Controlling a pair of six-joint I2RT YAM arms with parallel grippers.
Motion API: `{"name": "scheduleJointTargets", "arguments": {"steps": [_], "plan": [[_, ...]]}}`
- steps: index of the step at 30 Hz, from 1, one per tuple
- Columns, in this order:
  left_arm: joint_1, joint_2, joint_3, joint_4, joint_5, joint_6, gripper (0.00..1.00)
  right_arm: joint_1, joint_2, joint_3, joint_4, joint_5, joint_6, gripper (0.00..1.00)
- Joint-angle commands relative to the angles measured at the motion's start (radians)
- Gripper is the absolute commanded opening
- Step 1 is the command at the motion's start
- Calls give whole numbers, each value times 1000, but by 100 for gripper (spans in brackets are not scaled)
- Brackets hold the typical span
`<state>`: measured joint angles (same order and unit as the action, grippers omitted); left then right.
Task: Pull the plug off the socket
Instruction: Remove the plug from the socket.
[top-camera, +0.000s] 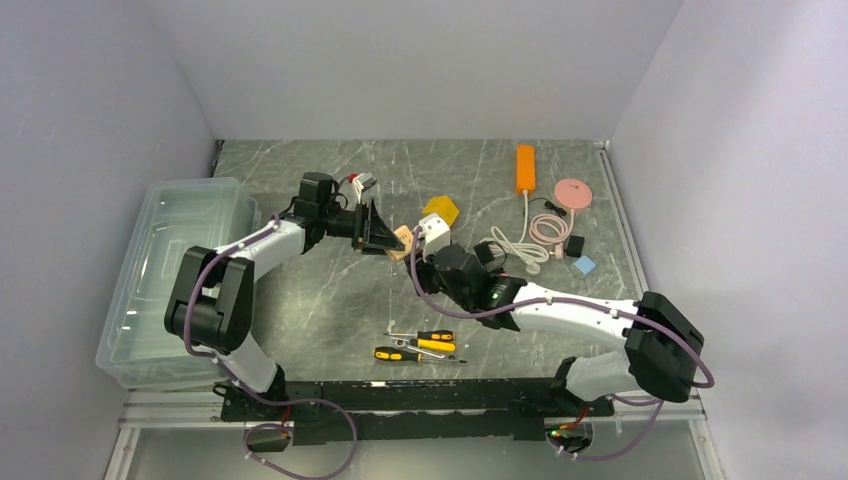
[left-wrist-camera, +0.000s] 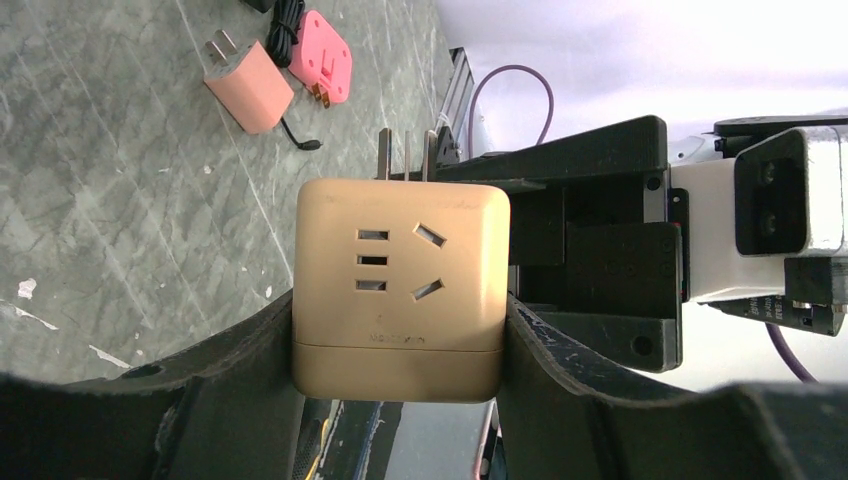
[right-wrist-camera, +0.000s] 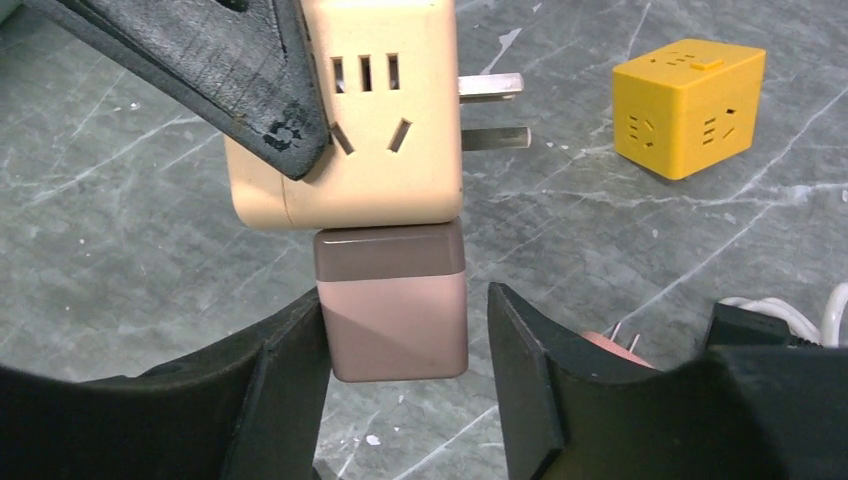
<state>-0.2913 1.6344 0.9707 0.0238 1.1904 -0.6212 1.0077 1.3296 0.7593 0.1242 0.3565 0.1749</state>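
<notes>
My left gripper is shut on a beige cube socket and holds it above the table; its prongs stick out on the far side. In the right wrist view a pink plug sits plugged into the underside of the socket. My right gripper is open around the plug: the left finger lies against it, and the right finger stands a small gap away. In the top view both grippers meet at the socket mid-table.
A yellow cube socket lies just behind the grippers. An orange power strip, a pink disc and a white cable lie at back right. Screwdrivers lie near the front. A clear bin stands at left.
</notes>
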Motion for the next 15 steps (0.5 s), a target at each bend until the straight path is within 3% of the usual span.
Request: {"name": "scheduleJointTargets", "arguments": {"steps": [1,6,15], "plan": [[2,-8,19,22,57,12,0,-4,4,47,36,-7,-25,54],[1,-11,8,45,45,-4,0,-3,12,50,43,-24,10,33],[1,-12,8,25,18,9,0,-1,25,34,86,-70,83,23]]}}
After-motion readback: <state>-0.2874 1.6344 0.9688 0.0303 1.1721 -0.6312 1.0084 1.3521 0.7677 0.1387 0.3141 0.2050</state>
